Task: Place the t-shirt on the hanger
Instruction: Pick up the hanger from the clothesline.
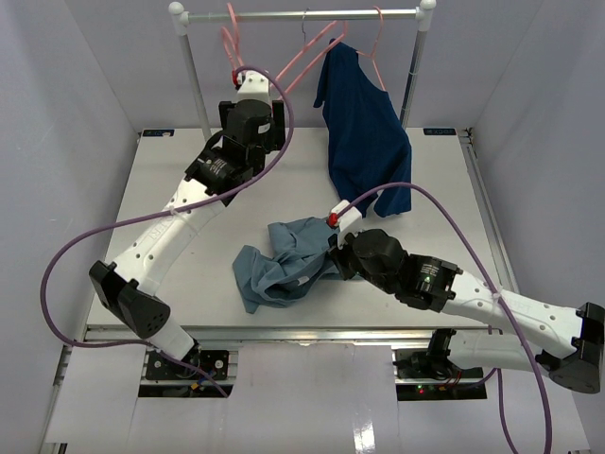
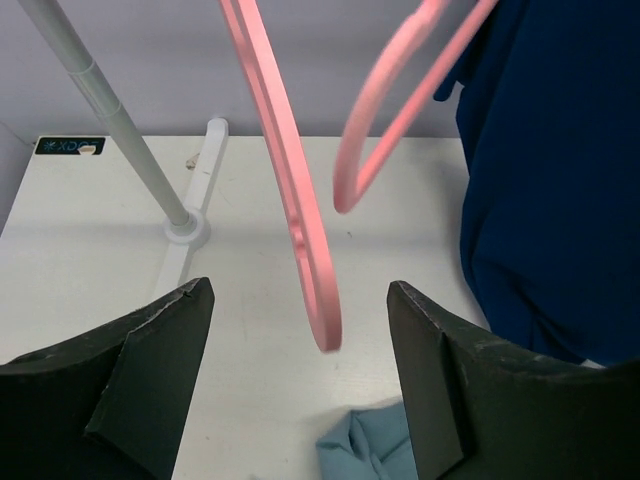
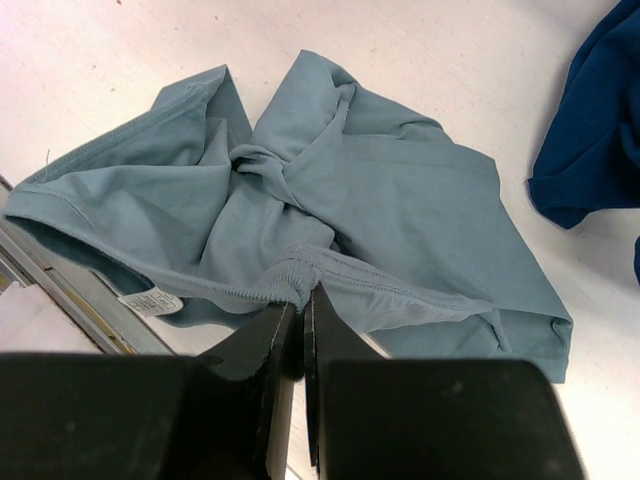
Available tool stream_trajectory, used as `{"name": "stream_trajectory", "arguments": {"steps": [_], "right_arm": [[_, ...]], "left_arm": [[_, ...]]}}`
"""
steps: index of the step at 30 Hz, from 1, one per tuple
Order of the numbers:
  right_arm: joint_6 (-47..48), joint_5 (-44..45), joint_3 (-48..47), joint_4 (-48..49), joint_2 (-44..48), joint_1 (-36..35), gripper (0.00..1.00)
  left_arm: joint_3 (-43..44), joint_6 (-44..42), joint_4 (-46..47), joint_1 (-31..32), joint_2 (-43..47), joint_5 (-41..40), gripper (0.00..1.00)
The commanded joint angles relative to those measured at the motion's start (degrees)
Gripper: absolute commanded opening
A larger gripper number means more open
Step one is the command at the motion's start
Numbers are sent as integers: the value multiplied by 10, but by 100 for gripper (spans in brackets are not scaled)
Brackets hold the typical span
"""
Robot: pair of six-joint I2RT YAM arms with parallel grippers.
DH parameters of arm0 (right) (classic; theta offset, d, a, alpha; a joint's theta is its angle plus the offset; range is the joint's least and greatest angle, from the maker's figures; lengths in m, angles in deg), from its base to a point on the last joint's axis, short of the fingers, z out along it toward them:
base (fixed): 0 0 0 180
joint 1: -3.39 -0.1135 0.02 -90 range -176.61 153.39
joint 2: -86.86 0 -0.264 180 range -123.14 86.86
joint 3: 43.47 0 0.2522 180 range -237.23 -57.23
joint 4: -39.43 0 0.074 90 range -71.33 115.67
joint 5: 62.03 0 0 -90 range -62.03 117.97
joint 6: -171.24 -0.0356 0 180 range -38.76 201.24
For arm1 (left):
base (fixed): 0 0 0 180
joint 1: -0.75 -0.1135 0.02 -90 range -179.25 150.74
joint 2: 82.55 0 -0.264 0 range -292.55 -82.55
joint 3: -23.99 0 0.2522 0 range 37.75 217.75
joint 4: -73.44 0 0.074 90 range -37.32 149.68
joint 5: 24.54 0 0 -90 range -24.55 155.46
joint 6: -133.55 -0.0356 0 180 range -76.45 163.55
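While the right gripper (image 3: 303, 296) is pinched tight on a ribbed edge of the t-shirt (image 3: 400, 190), crumpled just ahead of its tips, the left gripper (image 2: 300, 290) gapes wide, with the hanger (image 2: 280, 150) dangling ungripped between its fingers. Step in hand: probably securing the hanger. Next, the left jaws need to close squarely on that pink rim.

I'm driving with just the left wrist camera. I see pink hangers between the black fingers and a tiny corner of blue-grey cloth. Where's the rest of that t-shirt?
Observer: The t-shirt lies crumpled on the table, toward the front edge.
Operator: Is the other arm touching it?
Observer: Yes. The right gripper is shut on a ribbed edge of it.
Operator: And the dark blue thing beside me?
Observer: A navy shirt hanging from the rail, its lower end reaching the table.
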Motion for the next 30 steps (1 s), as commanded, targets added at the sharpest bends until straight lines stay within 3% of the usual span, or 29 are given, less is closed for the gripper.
{"name": "stream_trajectory", "arguments": {"steps": [1,4,13,22,30], "right_arm": [[2,3,7,32,23,1,8],[3,6,11,33,29,1,8],[3,8,15,38,21,1,8],[3,8,17,39,22,1,8],[4,8,22,41,28,0,8]], "left_arm": [[-3,-25,45,-32,-24,3,78],[-5,-23,46,-50,-29,-8,73],[2,-31,67,-102,-30,26,68],[46,-97,78,-108,-54,65,48],[43,-115,77,-108,-51,73,42]]}}
